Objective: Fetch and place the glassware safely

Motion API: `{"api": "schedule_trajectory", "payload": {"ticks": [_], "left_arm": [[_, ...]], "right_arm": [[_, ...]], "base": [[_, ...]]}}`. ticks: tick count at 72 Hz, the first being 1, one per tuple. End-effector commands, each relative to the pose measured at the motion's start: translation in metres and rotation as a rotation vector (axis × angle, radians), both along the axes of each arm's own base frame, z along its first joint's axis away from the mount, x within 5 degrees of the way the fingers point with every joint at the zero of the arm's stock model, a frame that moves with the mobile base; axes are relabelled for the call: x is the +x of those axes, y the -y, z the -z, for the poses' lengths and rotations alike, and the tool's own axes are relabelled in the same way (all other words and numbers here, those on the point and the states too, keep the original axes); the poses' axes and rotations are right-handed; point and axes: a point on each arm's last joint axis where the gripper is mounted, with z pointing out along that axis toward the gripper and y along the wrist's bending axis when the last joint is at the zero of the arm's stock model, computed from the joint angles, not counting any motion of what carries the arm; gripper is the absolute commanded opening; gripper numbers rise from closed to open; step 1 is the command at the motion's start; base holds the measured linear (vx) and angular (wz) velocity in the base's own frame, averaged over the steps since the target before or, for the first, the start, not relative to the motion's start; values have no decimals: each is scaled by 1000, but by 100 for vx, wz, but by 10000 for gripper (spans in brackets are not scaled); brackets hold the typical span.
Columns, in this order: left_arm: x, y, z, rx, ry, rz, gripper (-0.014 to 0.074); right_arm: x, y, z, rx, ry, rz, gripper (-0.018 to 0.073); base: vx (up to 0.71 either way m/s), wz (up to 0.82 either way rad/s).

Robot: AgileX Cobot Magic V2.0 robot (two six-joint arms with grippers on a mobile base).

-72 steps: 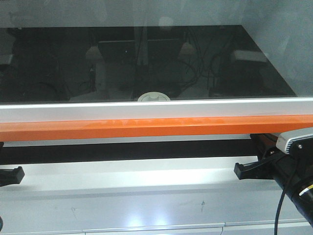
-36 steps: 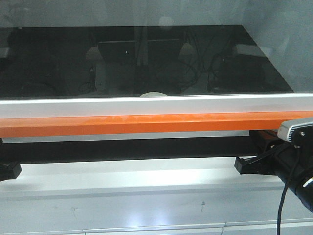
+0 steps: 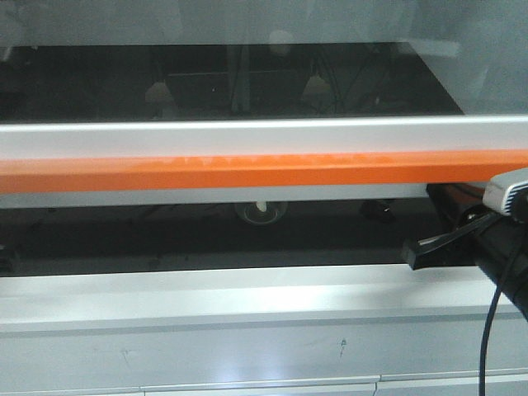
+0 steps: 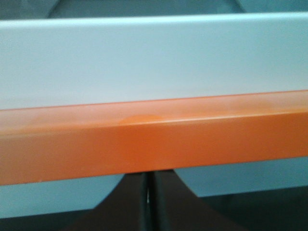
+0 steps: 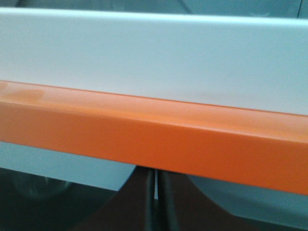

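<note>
The glassware, a small clear jar [image 3: 261, 213], stands deep inside the cabinet and shows dimly in the dark gap under the raised sash. An orange handle bar [image 3: 247, 172] runs along the sash's lower edge. My right gripper [image 3: 410, 254] is shut, and its tips [image 5: 156, 173] sit right under the orange bar [image 5: 159, 144]. My left gripper [image 4: 149, 175] is shut too, its tips tucked under the same bar [image 4: 144, 144]. In the front view it barely shows at the left edge. Neither gripper is near the jar.
The sash's white frame [image 3: 247, 137] and dark glass pane [image 3: 231, 82] fill the upper view. A white sill [image 3: 247, 297] lies below the opening, with the cabinet front and a drawer seam [image 3: 256, 384] under it. My right arm's camera and cable [image 3: 503, 247] hang at the right.
The sash and its orange bar have risen, with both grippers moving up beneath it. The jar, seen before through the glass above the bar, now shows in the gap below it.
</note>
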Motion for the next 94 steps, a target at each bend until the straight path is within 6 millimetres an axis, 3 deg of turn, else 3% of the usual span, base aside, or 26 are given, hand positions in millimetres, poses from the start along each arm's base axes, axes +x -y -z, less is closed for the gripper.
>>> {"api": "schedule_trajectory", "payload": {"ticks": [1, 21, 48, 61, 70, 82, 94], "left_arm": [[-2, -1, -61, -27, 400, -8, -7], [-17, -1, -78, -25, 383, 0, -7], [-68, -4, -76, -17, 219, 23, -7], [-94, -5, -65, 33, 97, 36, -7], [-110, -5, -52, 55, 56, 43, -7], [-120, -4, -16, 5, 3, 61, -7], [-119, -3, 3, -39, -18, 71, -7]], "right_arm": [[-5, 4, -51, 54, 337, 26, -1], [-19, 7, -56, 49, 288, 4, -1], [-65, 17, -63, 31, 173, -60, -1], [-100, 26, -62, -5, 133, -98, -1], [-120, 32, -44, -43, 126, -112, -1], [-133, 36, -14, 43, 111, -117, -1], [-136, 38, -13, 56, 150, -111, -1]], "base": [[0, 0], [0, 0], [0, 0], [0, 0], [0, 0], [0, 0], [0, 0]]}}
